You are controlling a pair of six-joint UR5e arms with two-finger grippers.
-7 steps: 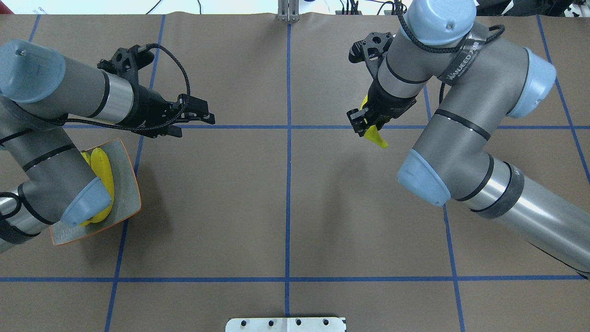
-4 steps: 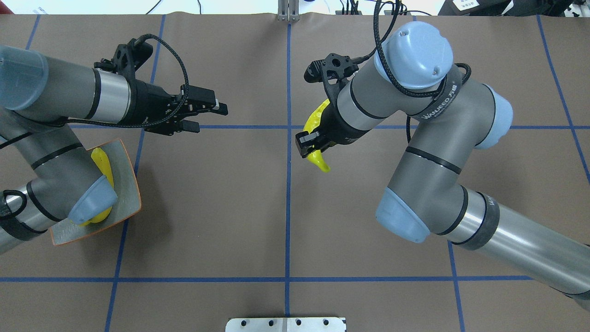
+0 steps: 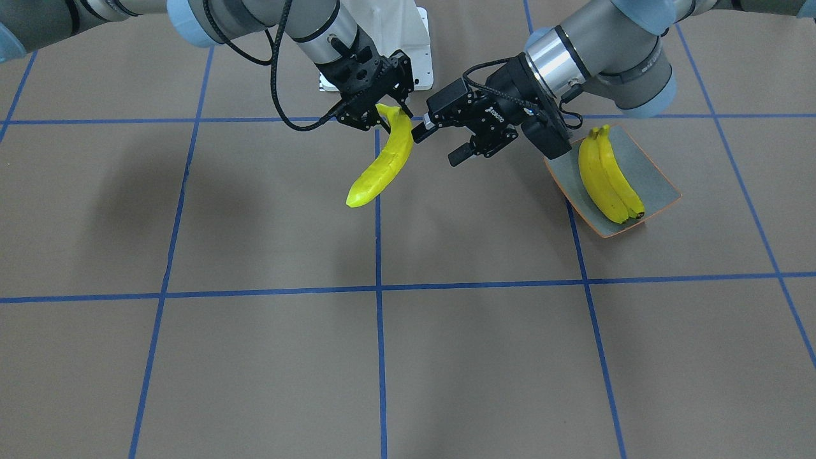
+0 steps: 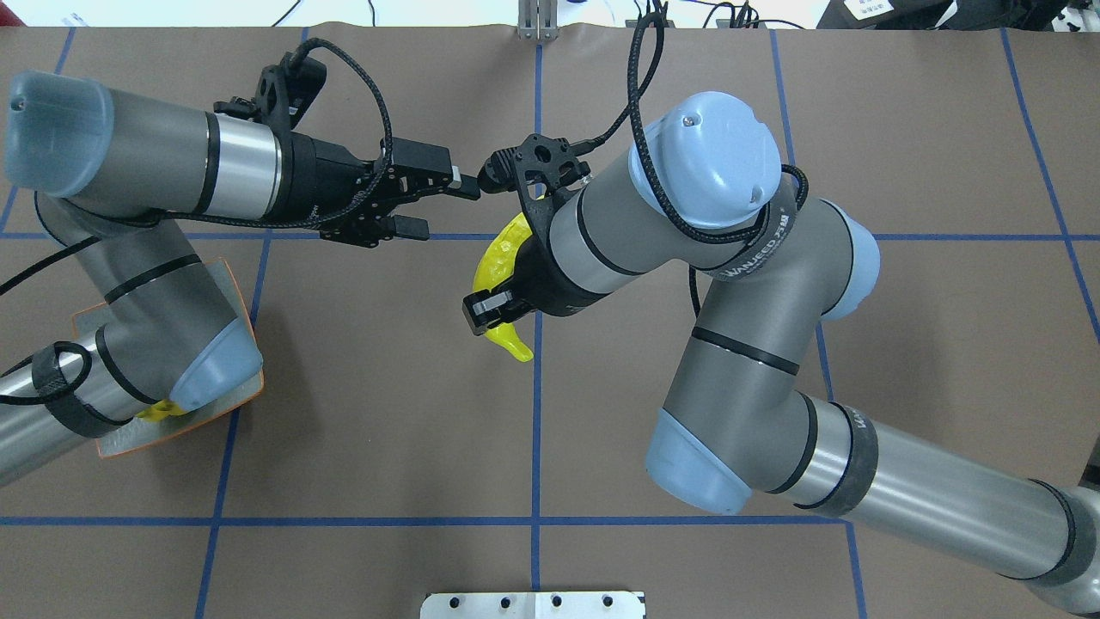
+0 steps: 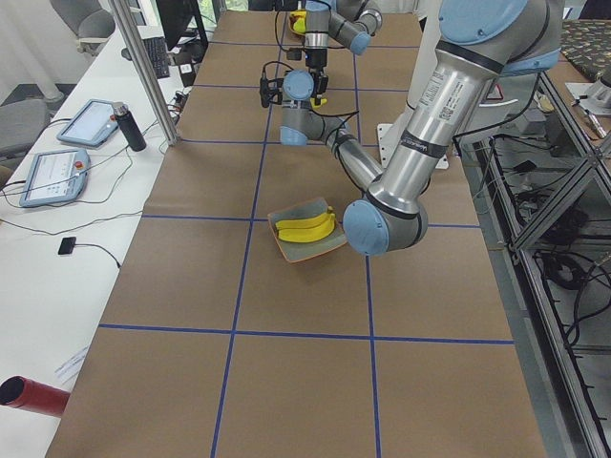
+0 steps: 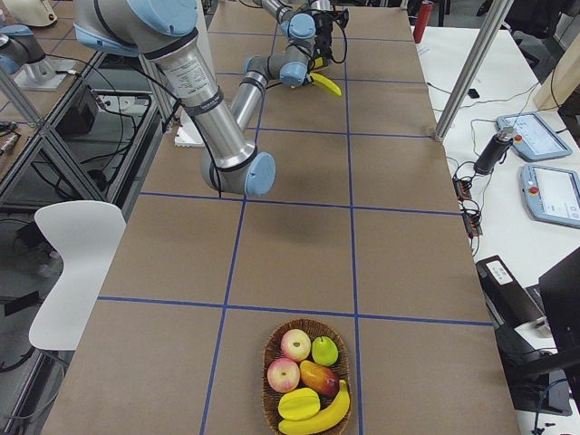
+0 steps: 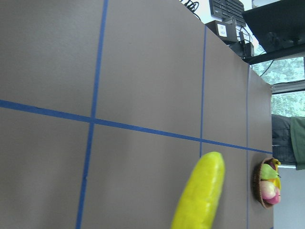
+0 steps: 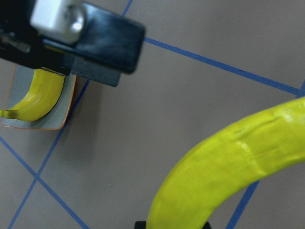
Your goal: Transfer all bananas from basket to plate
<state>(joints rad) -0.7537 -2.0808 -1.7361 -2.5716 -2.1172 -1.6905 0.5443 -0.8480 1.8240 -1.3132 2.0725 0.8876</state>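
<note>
Banana (image 3: pixel 382 167) hangs clamped in the right gripper (image 3: pixel 381 109), the empty left gripper (image 3: pixel 440 143) spread wide beside it, near the plate (image 3: pixel 656 185).

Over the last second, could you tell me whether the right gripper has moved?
Yes. The right gripper, holding the banana, moved leftward in the overhead view, reaching the centre tape line.
</note>
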